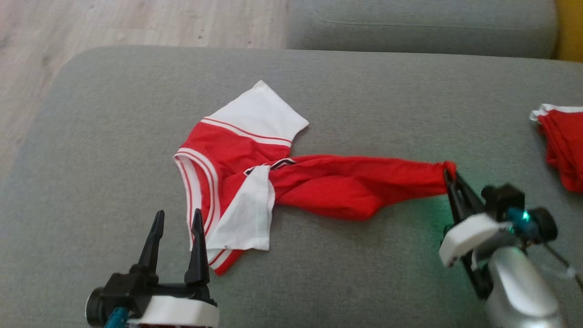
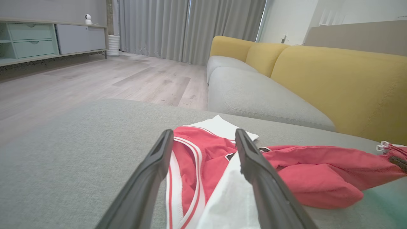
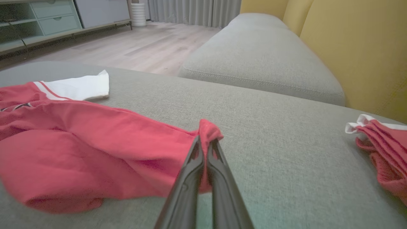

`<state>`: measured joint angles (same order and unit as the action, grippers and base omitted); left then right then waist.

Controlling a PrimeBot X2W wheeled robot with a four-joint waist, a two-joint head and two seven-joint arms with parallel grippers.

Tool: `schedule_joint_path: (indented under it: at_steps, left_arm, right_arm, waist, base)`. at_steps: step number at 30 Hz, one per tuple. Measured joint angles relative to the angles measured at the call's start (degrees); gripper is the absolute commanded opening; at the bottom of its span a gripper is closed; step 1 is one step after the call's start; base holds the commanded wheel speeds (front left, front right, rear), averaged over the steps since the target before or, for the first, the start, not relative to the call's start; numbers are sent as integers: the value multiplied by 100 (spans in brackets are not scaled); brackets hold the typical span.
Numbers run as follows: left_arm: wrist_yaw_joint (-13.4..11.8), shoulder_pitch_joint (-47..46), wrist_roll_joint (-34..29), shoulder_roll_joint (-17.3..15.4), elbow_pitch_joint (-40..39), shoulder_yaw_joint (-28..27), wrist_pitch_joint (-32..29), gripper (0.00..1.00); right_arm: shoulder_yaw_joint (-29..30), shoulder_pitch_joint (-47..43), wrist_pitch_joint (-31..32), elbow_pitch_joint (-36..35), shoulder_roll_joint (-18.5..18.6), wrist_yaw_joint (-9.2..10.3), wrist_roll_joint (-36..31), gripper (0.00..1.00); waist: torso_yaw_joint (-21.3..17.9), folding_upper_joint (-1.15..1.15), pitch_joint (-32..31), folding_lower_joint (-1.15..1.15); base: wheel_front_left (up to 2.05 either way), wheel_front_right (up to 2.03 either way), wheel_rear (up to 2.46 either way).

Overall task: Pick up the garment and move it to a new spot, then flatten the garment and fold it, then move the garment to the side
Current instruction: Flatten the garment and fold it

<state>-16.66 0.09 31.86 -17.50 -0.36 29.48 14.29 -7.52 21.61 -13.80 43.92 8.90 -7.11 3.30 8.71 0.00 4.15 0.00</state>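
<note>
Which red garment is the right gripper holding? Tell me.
The red-and-white garment mid-cushion, its red end pinched in the right gripper; the other red garment lies bunched apart, far right.

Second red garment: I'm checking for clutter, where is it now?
Head view: the second red garment lies at the right edge of the grey cushion, beyond the right end effector pinching the main garment.

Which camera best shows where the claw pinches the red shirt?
The right wrist view: the right gripper sits close and central, shut on a bunched corner of the shirt. The head view shows the pinch smaller, from above; the left wrist view catches it at its far right edge.
</note>
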Motion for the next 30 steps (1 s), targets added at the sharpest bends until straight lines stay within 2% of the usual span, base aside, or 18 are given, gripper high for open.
schedule_joint_path:
  at_steps: [7, 11, 12, 13, 14, 15, 23, 30]
  left_arm:
    - [-52, 35, 1, -26, -19, -4, -2, 100]
    - [-57, 54, 5, -43, -48, -15, -2, 100]
    - [-57, 55, 33, -51, -48, -18, -2, 100]
    - [-56, 59, 56, -55, -48, -19, -2, 100]
    - [-56, 59, 60, -57, -47, -19, -2, 100]
    - [-56, 60, 60, -57, -47, -19, -2, 100]
    - [-56, 214, 94, -59, 8, -35, -2, 100]
    - [-38, 330, 121, -25, 42, -12, -2, 100]
  right_arm:
    - [-207, -1391, -31, -1680, -158, 0, -166, 0]
    - [-380, -2087, 214, -2138, -245, 0, -199, 0]
    - [-390, -2207, 259, -2193, -245, 0, -233, 9]
    - [-390, -2296, 324, -2236, -245, 0, -246, 34]
    - [-390, -2362, 367, -2276, -245, 0, -246, 82]
    - [-393, -2402, 386, -2316, -245, 0, -245, 100]
    - [-381, -2821, 653, -2856, -220, 0, -54, 100]
    - [63, -3054, 1150, -3918, 90, 0, 23, 100]
  waist:
    - [-321, 0, -61, 0]
    - [-431, 0, -95, 0]
    - [-452, 0, -101, 0]
    - [-472, 0, -108, 0]
    - [-486, 0, -119, 0]
    - [-500, 0, -131, 0]
    - [-613, 0, -321, 0]
    - [-542, 0, -513, -1]
  base:
    - [0, 0, 0]
    - [0, 0, 0]
    - [0, 0, 0]
    - [0, 0, 0]
    - [0, 0, 0]
    - [0, 0, 0]
    - [0, 0, 0]
    - [0, 0, 0]
